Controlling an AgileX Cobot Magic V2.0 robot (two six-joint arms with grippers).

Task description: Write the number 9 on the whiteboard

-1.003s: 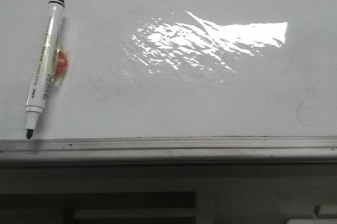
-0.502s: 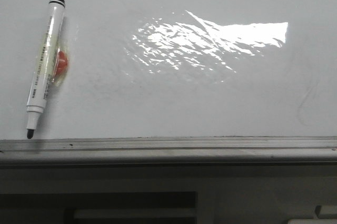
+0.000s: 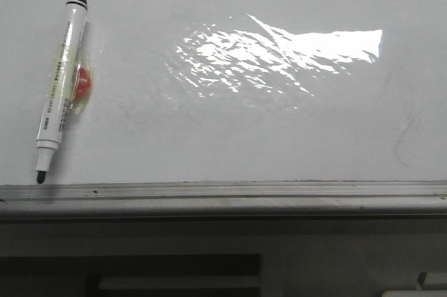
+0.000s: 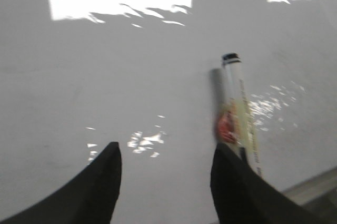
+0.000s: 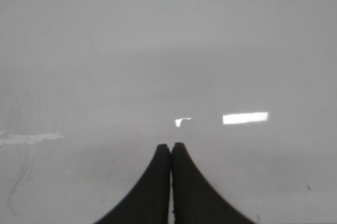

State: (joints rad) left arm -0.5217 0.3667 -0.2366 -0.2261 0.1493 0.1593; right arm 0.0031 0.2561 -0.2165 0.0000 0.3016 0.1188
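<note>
The whiteboard (image 3: 230, 136) is glossy white with a bright glare patch and faint grey smudges. No drawn number 9 shows on it. A white marker (image 3: 59, 87) with a black cap end, black tip and a red blob taped to it lies at the board's left, tip by the grey edge rail (image 3: 223, 192). Neither gripper shows in the front view. My left gripper (image 4: 166, 153) is open and empty above the board; the marker (image 4: 239, 108) lies just past one finger. My right gripper (image 5: 170, 147) is shut and empty over bare board.
A faint grey curved smudge (image 3: 405, 136) marks the board's right side. Below the rail lies a dark ledge with a white part (image 3: 419, 286) at the lower right.
</note>
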